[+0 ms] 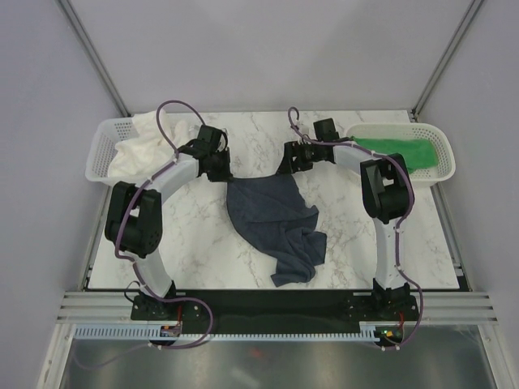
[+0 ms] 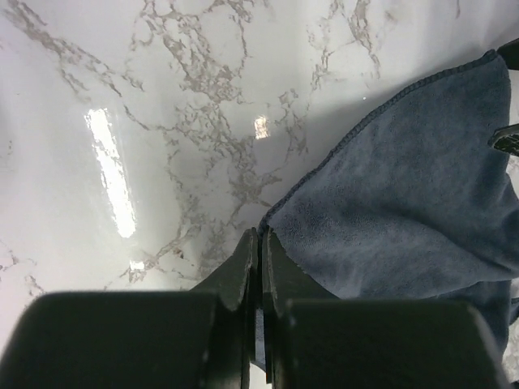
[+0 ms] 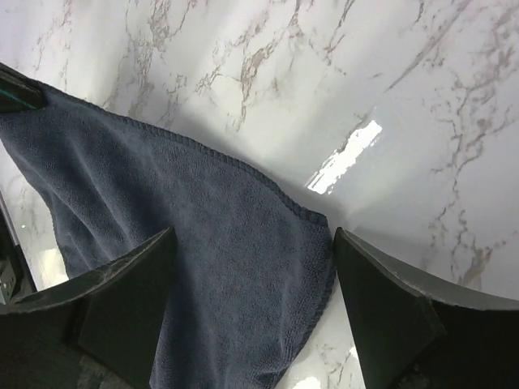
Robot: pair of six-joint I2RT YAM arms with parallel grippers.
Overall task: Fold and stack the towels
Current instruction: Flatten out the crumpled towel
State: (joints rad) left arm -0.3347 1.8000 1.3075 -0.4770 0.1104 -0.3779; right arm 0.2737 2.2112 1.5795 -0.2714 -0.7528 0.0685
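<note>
Your left fingers (image 2: 242, 271) are pinched tight on one far corner of the dark navy-blue cloth towel (image 1: 272, 219), which lies crumpled in the middle of the white marble worktop (image 1: 203, 243). Your right fingers (image 3: 134, 284) stand wide, straddling its other far corner.

We find the scene brightly and evenly lit from above, with only soft, faint shadows on the marble bench (image 1: 243, 138). In both wrist views the glossy surface throws back white glare patches, the longest a streak in the left wrist view. The fingers (image 2: 239, 275) nearest each lens are dark and blurred; the navy towel (image 3: 203, 267) shows its pile sharply.
</note>
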